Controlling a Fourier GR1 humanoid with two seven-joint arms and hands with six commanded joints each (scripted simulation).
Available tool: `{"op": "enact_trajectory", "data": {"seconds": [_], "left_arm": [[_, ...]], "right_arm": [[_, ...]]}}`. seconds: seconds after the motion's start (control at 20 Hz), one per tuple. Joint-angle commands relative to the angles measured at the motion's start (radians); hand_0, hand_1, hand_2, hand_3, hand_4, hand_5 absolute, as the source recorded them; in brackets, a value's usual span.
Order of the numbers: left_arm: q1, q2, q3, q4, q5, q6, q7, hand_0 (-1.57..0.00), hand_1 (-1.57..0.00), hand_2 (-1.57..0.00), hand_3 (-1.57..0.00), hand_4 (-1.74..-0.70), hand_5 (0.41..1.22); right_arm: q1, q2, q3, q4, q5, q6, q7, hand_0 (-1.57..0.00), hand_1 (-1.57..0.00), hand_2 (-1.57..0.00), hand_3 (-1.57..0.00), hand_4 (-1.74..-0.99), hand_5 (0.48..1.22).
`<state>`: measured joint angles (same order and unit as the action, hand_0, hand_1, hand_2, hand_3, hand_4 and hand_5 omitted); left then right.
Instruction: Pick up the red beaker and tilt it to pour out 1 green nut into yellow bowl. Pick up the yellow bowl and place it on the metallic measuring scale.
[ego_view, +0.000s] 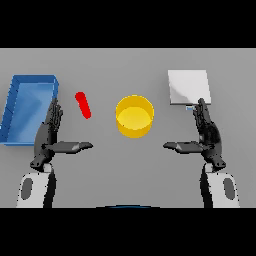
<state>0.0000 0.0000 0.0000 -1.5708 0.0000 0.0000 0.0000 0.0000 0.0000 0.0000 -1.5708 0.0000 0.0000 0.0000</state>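
The red beaker (83, 105) shows as a slim red shape on the table, left of centre, slanting down to the right. A yellow bowl (134, 116) stands in the middle, and I see nothing inside it. The metallic measuring scale (188, 86) is a pale square plate at the back right. My left hand (50, 132) hovers open left of the beaker, fingers straight, thumb pointing right toward the bowl. My right hand (207, 132) is open just below the scale, thumb pointing left. Neither hand touches anything. No green nut is visible.
A blue tray (15, 107) with raised walls lies at the far left, beside my left hand. The grey table (130, 170) stretches between and in front of the hands.
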Motion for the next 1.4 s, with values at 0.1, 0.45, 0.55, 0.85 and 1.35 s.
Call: {"op": "enact_trajectory", "data": {"seconds": [0.1,0.45,0.55,0.85,1.35], "left_arm": [[0.009,0.000,-0.002,-0.006,0.000,-0.001,-0.004,0.00,0.00,0.00,0.00,-1.14,0.660],[0.129,0.067,-0.109,-0.196,-0.119,-0.027,0.003,0.00,0.00,0.00,0.00,-1.14,0.662],[0.145,0.070,-0.128,-0.222,-0.130,-0.033,0.041,0.00,0.00,0.00,0.00,-1.14,0.657],[0.069,0.074,-0.112,-0.126,-0.142,-0.033,0.095,0.00,0.00,0.00,0.00,-1.14,0.647],[-0.208,0.083,-0.027,0.246,-0.128,-0.049,-0.003,0.00,0.00,0.00,0.00,-1.18,0.637]], "right_arm": [[-0.005,0.007,0.006,0.003,0.006,-0.006,0.002,0.00,0.00,0.00,0.00,-1.071,0.578],[0.057,-0.058,0.127,-0.088,0.285,-0.089,-0.093,0.00,0.00,0.00,0.00,-1.064,0.577],[0.072,-0.059,0.139,-0.105,0.298,-0.086,-0.085,0.00,0.00,0.00,0.00,-1.084,0.585],[0.073,-0.059,0.134,-0.125,0.239,-0.039,-0.092,0.00,0.00,0.00,0.00,-1.180,0.627],[0.066,-0.058,0.122,-0.111,0.202,-0.015,-0.101,0.00,0.00,0.00,0.00,-1.227,0.625]]}}
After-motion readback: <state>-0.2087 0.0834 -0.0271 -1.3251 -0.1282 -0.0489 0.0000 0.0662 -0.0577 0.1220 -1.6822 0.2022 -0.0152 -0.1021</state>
